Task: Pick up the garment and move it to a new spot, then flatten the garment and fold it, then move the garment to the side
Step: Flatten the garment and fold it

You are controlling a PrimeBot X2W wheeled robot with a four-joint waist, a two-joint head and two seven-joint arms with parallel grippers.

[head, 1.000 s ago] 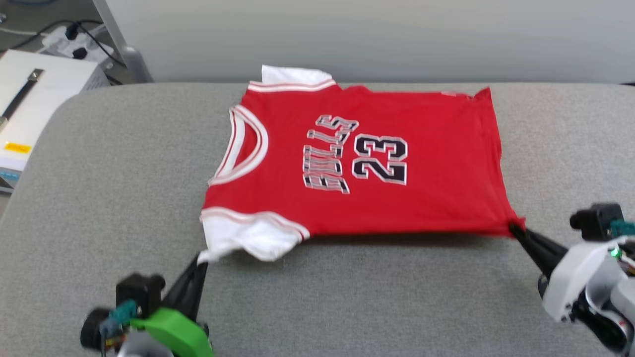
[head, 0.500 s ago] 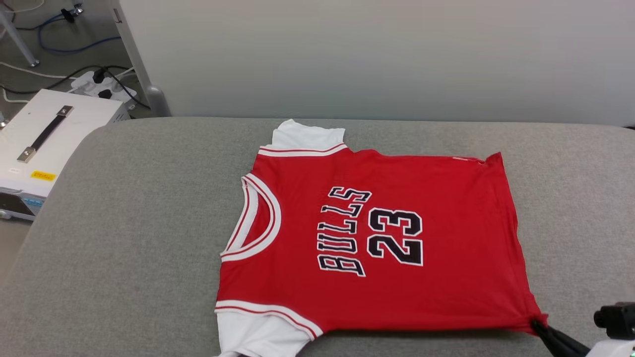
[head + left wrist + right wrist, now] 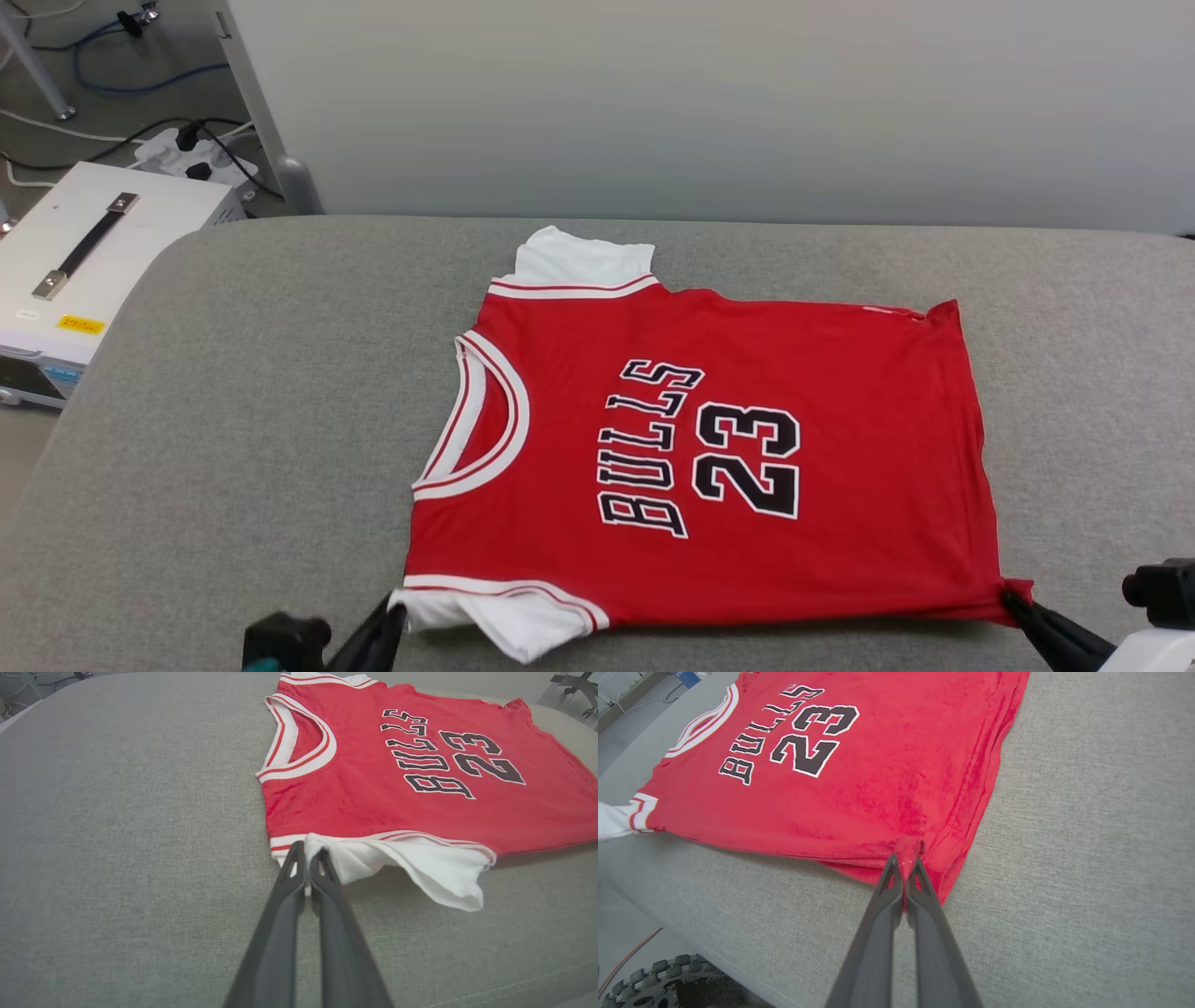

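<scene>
Head view: one garment (image 3: 747,439) in jaws of left gripper (image 3: 396,614) and right gripper (image 3: 1014,599).

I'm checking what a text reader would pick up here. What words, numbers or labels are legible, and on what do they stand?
"BULLS": black, white-edged letters on the red garment.
"23": beside that word, on the same garment.
On the white box, the yellow sticker: too small to read.

A grey fabric-covered tabletop (image 3: 233,420) has rounded corners. Off its far left corner stands a white case (image 3: 159,215) with a black strap handle (image 3: 86,246) and a yellow label (image 3: 79,324). Beyond the case, a white power strip (image 3: 201,159) with black plugs and a blue cable (image 3: 140,70) lie on the floor. A pale wall (image 3: 700,103) rises behind the tabletop.
</scene>
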